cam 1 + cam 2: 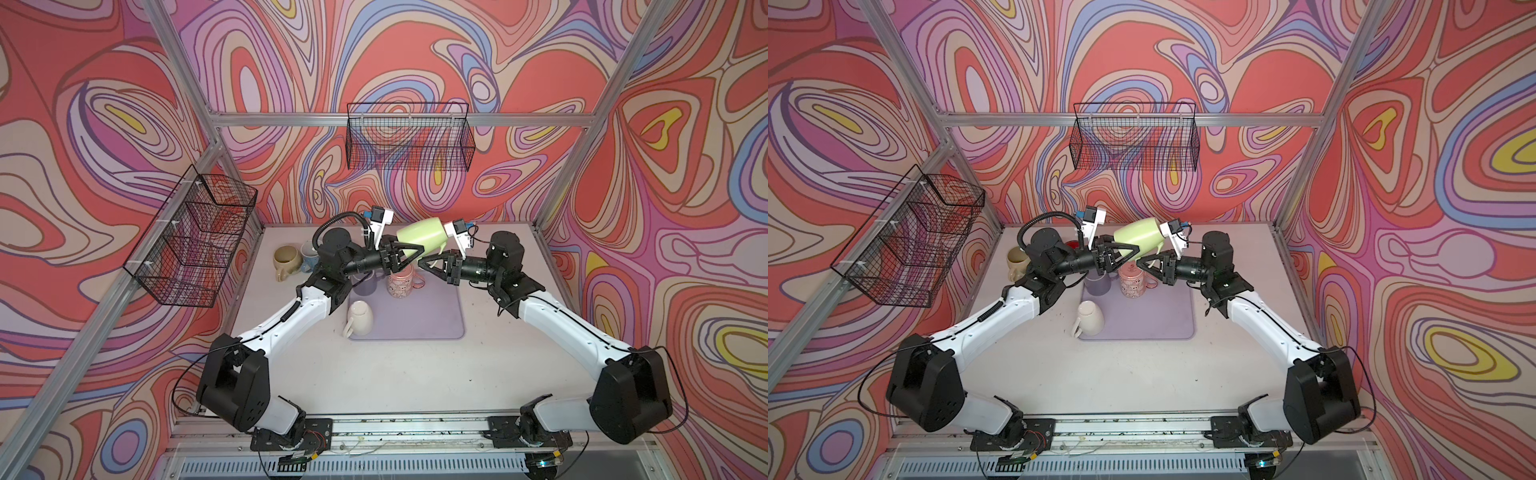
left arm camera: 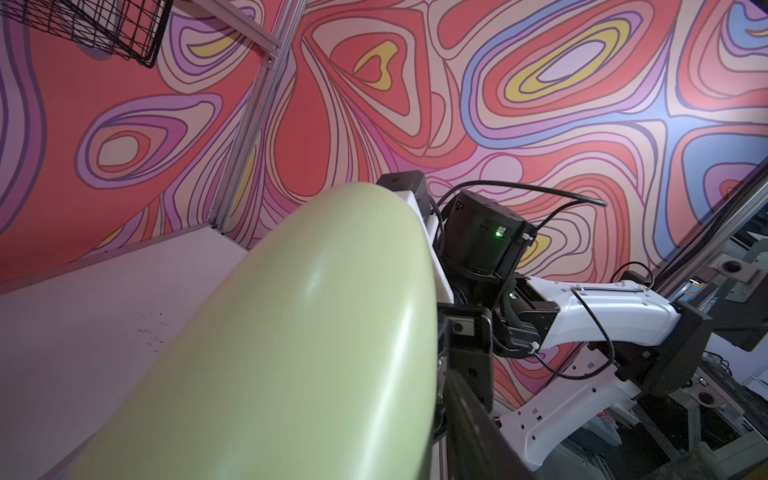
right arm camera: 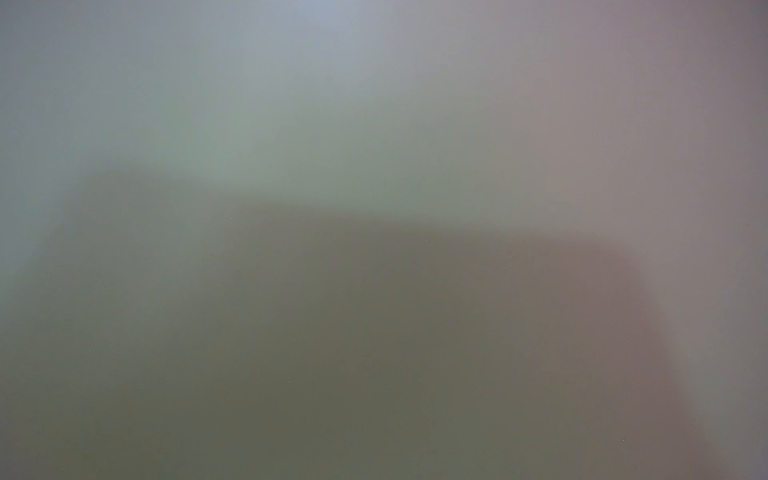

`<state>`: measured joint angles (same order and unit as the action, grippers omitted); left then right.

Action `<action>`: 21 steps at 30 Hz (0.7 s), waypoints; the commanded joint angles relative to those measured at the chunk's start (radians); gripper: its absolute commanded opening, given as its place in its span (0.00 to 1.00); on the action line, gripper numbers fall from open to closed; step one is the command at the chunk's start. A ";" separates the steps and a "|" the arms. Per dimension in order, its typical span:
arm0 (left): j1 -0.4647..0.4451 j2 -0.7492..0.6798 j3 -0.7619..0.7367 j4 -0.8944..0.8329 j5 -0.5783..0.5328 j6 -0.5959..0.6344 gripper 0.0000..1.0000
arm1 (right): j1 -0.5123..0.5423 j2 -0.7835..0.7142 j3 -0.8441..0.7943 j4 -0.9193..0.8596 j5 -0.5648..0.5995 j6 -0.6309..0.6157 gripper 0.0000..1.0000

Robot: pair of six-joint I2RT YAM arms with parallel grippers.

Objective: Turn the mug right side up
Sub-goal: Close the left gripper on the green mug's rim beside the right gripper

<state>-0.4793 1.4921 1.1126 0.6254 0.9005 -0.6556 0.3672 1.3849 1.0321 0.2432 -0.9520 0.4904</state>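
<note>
The pale green ceramic mug [image 1: 424, 235] [image 1: 1142, 235] is held clear of the desk [image 1: 415, 374], above the far part of the lavender rectangular mat [image 1: 436, 316]. It lies roughly on its side between the two arms, with its wider end toward the left arm.

Left gripper [image 1: 411, 254] [image 1: 1128, 254]: the fingers are closing on the mug. One black finger crosses the front of the mug body in both top views. In the left wrist view the mug [image 2: 291, 353] fills most of the picture, with one dark finger [image 2: 461, 399] along its edge.

Right gripper [image 1: 424, 264] [image 1: 1140, 262]: the fingers point toward the left gripper, just under the mug, with the tips close together. They most likely grip the mug by its handle. The right wrist view is a grey-green blur and shows nothing usable.

On the mat:
- a pink patterned mug [image 1: 401, 282], upright, below the held mug in both top views;
- a purple mug [image 1: 365, 284], partly hidden by the left arm;
- a cream mug [image 1: 359, 318], mouth down, at the near left corner.

A beige mug [image 1: 286, 259] stands upright on the desk, left of the mat.
</note>
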 commanded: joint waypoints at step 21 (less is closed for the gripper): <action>-0.022 0.042 0.033 0.108 -0.011 -0.062 0.25 | -0.002 0.004 -0.010 0.143 -0.035 0.020 0.00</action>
<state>-0.4988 1.5219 1.1191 0.7013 0.9001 -0.7116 0.3668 1.3975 1.0248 0.2951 -0.9657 0.5205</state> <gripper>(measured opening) 0.284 0.133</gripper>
